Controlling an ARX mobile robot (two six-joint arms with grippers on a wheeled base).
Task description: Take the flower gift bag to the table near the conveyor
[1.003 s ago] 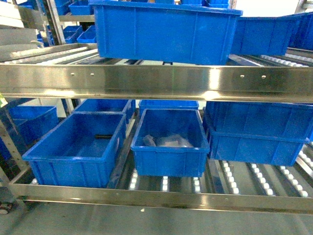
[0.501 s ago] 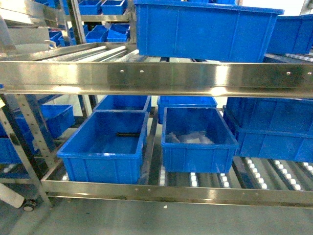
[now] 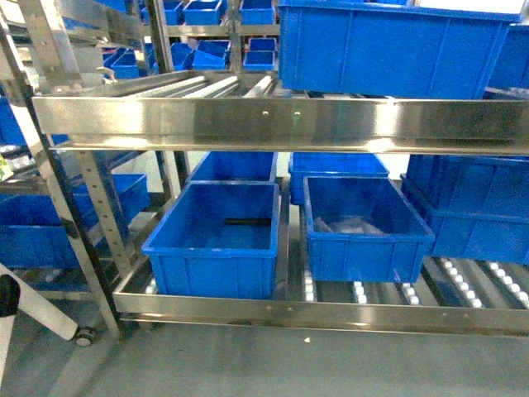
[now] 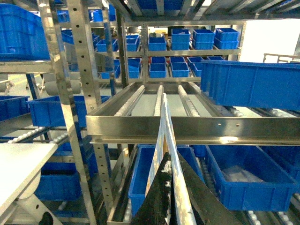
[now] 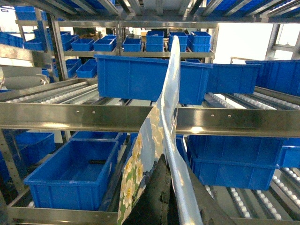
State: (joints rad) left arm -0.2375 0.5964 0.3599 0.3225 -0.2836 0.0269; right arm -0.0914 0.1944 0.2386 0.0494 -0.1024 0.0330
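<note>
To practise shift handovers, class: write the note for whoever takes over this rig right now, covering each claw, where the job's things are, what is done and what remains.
Left claw: shut on the flower gift bag, seen edge-on.
Right claw: shut on the same bag, flowered side showing.
Conveyor: straight ahead of the head camera.
Table: low on the left in the left wrist view.
Done: bag is gripped by both claws.
Left: carry it to the table, set it down, open both claws.
</note>
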